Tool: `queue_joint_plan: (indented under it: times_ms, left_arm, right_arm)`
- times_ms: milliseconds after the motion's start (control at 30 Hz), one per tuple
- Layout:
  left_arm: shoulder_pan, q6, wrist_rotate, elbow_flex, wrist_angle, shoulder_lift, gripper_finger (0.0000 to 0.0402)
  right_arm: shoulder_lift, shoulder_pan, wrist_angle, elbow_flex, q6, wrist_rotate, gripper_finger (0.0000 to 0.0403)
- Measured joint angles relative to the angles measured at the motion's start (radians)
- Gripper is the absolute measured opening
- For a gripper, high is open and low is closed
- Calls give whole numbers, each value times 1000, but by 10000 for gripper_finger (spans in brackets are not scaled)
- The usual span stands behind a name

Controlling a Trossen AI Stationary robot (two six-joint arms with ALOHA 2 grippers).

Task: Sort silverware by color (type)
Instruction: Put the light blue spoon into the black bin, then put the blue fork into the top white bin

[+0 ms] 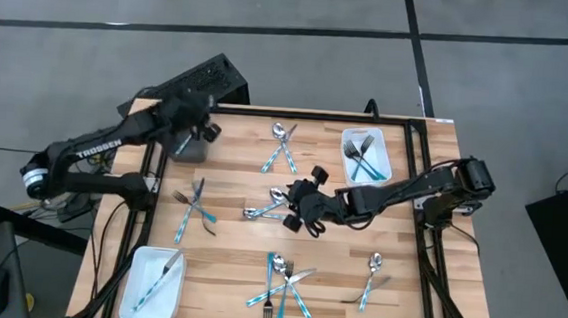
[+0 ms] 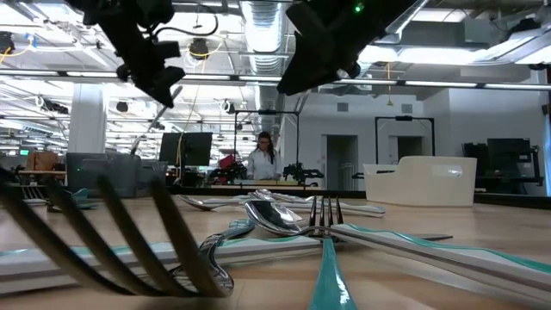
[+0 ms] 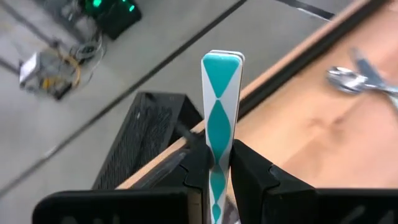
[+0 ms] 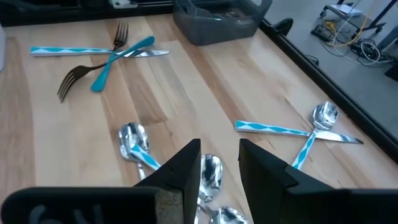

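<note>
The left gripper (image 3: 217, 177) pinches a slim teal-and-white patterned utensil handle (image 3: 221, 112) above the dark grey bin (image 1: 189, 148). Right of that bin, the right gripper (image 4: 219, 163) hovers narrowly parted over shiny metal spoons (image 4: 208, 171). They look light, stiff and slippery; a mid-handle grip seems best.

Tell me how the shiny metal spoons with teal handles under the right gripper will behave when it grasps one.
The shiny metal spoons with teal handles probably stay stiff, as each lies straight. Their polished bowls look slippery, so the right gripper, hovering open above them, could slide off. They lie touching in a cluster on the wooden table, so lifting one may drag another.
</note>
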Motion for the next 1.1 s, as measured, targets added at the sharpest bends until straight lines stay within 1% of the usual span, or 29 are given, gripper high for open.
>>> queue_joint_plan:
  times_ms: [100, 167, 267, 333, 467, 567, 700, 800, 900, 1100]
  left_arm:
    - [99, -19, 47, 0, -19, 0, 31]
    - [158, -34, 106, 0, -56, 5, 31]
    - [217, -57, 185, 0, -120, 35, 31]
    - [241, -58, 206, 0, -160, 62, 31]
    - [259, -45, 211, 0, -207, 128, 31]
    - [267, -6, 232, 0, -207, 177, 32]
    - [278, 10, 248, 0, -181, 239, 36]
    - [278, 19, 243, 0, -163, 274, 55]
    - [278, 36, 237, 0, -153, 289, 87]
    - [277, 49, 216, 0, -138, 261, 157]
  right_arm:
    - [0, 0, -1, 0, 0, 1, 134]
    - [0, 1, -1, 0, 0, 1, 134]
    - [0, -4, -1, 0, 0, 1, 134]
    - [0, -6, -1, 0, 0, 1, 134]
    - [0, -6, -4, 0, 2, 1, 134]
    - [0, -5, -4, 0, 10, 1, 134]
    - [0, -6, -8, 0, 34, 0, 134]
    - [0, -6, -8, 0, 38, 0, 134]
    - [0, -6, -11, 0, 74, -2, 134]
    - [0, -6, -23, 0, 87, -5, 134]
